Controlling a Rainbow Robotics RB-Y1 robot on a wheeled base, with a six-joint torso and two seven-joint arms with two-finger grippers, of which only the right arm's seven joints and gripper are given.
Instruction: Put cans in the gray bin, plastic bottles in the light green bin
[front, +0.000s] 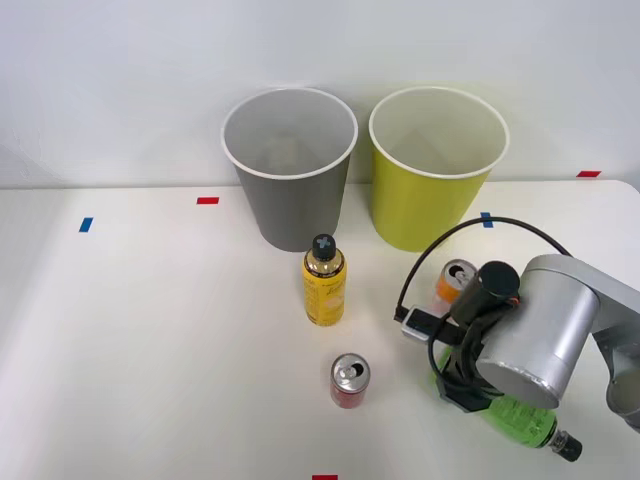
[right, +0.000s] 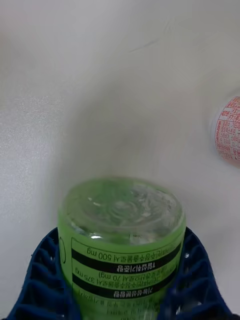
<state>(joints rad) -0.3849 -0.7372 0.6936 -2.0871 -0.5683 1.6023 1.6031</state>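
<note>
Green-label bottle (front: 520, 420) lies on the table right of the red can (front: 350, 380) | wrist view: right gripper (right: 120, 300) fingers (right: 45, 285) clamped on its sides, clear base visible | front view: arm hides the grip

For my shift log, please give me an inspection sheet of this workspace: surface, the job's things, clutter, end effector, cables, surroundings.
Surface: white table with red and blue tape marks.
Job's things: gray bin and light green bin upright, side by side; yellow bottle and red can standing; orange-pink can beside the arm; green bottle lying on the table.
Clutter: nothing seen.
End effector: right end effector, blue fingers on both sides of the green bottle.
Cables: black cable looping over the wrist.
Surroundings: plain white wall.
</note>
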